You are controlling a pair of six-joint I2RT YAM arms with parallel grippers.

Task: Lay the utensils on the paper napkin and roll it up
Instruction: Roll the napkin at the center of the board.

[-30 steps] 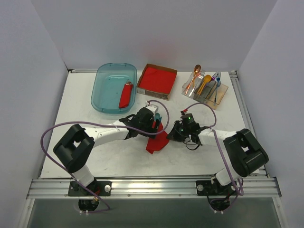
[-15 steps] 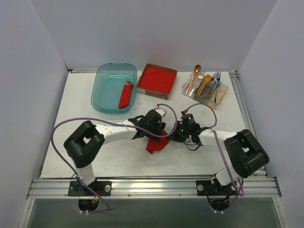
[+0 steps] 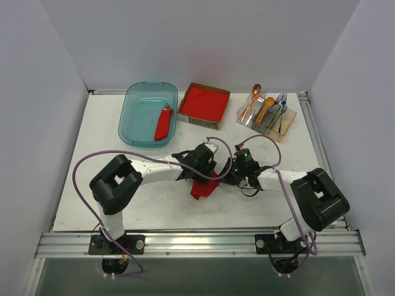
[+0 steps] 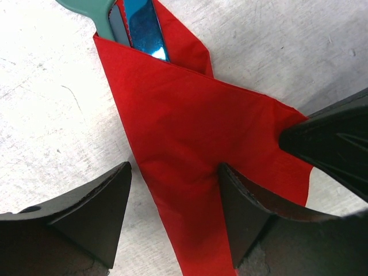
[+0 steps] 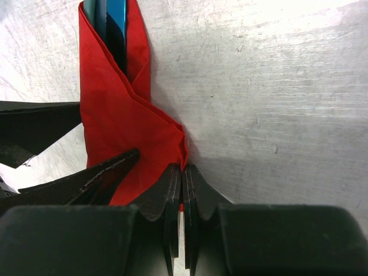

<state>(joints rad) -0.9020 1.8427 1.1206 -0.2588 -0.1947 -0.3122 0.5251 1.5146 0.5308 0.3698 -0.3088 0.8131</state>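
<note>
Matt red paper napkin [image 4: 190,144], glossy plastic utensils [image 4: 144,29]

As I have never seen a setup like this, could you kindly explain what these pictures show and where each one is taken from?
The machine is a left arm and a right arm bolted to a table, each ending in a two-finger gripper. The wide picture looks down from above and behind the arms. The two close-ups come from cameras on the wrists.

At the back stand a teal bin holding a red roll, a cardboard box of red napkins and a clear organiser with more cutlery.

In the middle lies the paper napkin, folded over a teal spoon and a blue piece whose ends stick out. The left gripper is open, with one finger on the napkin and the other on the table beside it. The right gripper is shut, apparently pinching the napkin's edge.
</note>
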